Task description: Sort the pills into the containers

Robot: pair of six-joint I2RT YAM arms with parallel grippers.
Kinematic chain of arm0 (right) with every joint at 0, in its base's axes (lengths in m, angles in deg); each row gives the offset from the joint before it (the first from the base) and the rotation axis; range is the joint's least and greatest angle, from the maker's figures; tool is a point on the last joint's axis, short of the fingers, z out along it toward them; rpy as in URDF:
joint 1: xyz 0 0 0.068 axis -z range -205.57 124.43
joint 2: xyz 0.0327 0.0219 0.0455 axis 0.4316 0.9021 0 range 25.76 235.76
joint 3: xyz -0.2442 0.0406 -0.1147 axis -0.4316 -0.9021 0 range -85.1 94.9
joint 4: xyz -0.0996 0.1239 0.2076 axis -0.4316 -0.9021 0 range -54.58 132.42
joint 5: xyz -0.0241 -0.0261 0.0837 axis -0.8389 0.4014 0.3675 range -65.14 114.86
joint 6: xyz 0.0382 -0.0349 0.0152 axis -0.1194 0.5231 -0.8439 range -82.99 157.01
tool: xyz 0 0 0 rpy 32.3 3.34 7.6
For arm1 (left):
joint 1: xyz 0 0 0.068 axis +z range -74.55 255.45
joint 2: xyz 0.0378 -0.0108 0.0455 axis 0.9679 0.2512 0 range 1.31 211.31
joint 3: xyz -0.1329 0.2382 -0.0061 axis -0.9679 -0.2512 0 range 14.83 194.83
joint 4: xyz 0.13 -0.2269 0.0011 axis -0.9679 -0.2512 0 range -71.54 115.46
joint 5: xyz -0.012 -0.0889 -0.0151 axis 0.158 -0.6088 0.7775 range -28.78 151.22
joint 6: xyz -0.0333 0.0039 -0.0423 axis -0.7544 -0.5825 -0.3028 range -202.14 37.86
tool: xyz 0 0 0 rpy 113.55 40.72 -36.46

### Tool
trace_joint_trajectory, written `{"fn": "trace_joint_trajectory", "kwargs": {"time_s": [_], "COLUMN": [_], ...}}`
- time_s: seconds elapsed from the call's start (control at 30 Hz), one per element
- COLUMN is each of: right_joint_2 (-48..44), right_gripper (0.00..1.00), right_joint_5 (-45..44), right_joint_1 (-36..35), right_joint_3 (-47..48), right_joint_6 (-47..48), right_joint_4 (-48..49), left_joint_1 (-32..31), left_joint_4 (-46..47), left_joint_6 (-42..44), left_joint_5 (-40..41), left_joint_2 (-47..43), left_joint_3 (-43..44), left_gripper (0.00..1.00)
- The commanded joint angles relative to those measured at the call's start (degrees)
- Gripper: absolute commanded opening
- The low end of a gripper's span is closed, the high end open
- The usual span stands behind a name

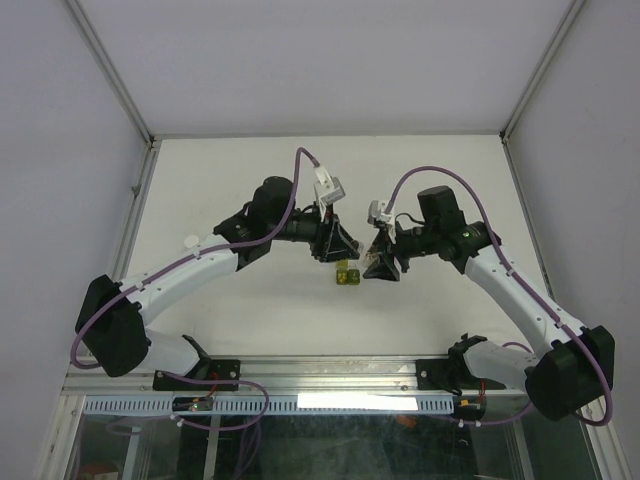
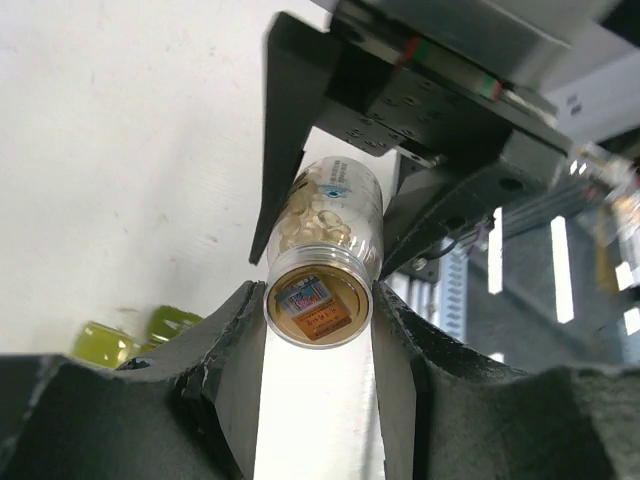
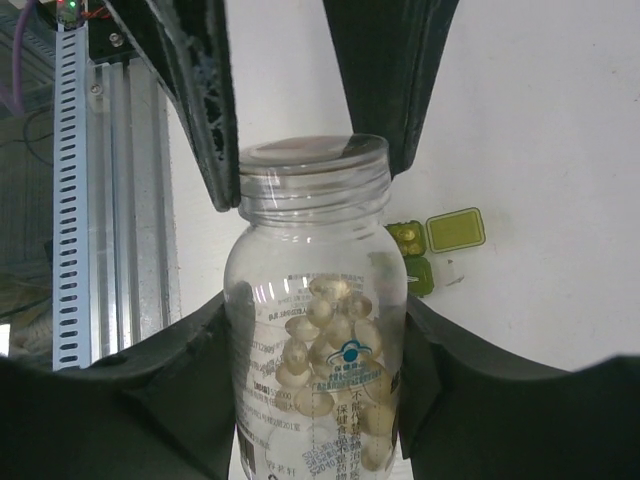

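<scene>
Between the left jaws sits the rim end of the bottle [image 2: 318, 300]. These jaws stand narrow, each finger [image 2: 215, 370] pressed against the rim. The right jaws stand about half apart and clamp the bottle's body, one finger [image 3: 170, 400] on each side.

Both arms therefore carry the bottle at once, clear of the bench [image 1: 250, 180] and lying roughly level between them. Judgement: the two-point hold steadies the body while the neck end is worked or handed over; which of these applies cannot be told. Whether the mouth is sealed or open cannot be told either.

The pills [image 3: 325, 345], pale tan, lie loose inside the bottle's body.

The container [image 1: 347, 273], a small green box with at least one lid apparently open, rests near the middle of the bench. It is just beside the jaws on their near-edge side, presumably placed there to receive the pour.
</scene>
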Motion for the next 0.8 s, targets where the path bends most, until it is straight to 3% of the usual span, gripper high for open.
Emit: {"fn": "trace_joint_trajectory", "kwargs": {"time_s": [0.0, 0.1, 0.23, 0.77], "right_joint_2": [-2.1, -2.1, -2.1, -2.8], "right_gripper": [0.00, 0.00, 0.00, 0.00], "right_joint_5": [7.5, 8.0, 8.3, 8.9], "right_joint_1": [-0.5, -0.3, 0.0, 0.5], "right_joint_3": [1.9, 1.7, 1.6, 1.7], "right_joint_6": [0.1, 0.2, 0.2, 0.3], "right_joint_4": [9.6, 9.6, 9.7, 9.5], "left_joint_1": [-2.3, -2.4, -2.2, -1.6], "left_joint_4": [-6.5, -4.6, -4.1, 2.0], "left_joint_6": [33.7, 40.4, 39.8, 32.6], "left_joint_5": [-11.9, -13.5, -13.9, -6.3], "left_joint_2": [-1.0, -1.4, 1.1, -1.8], "left_joint_3": [0.1, 0.1, 4.3, 3.2], "left_gripper": [0.18, 0.20, 0.25, 0.89]}}
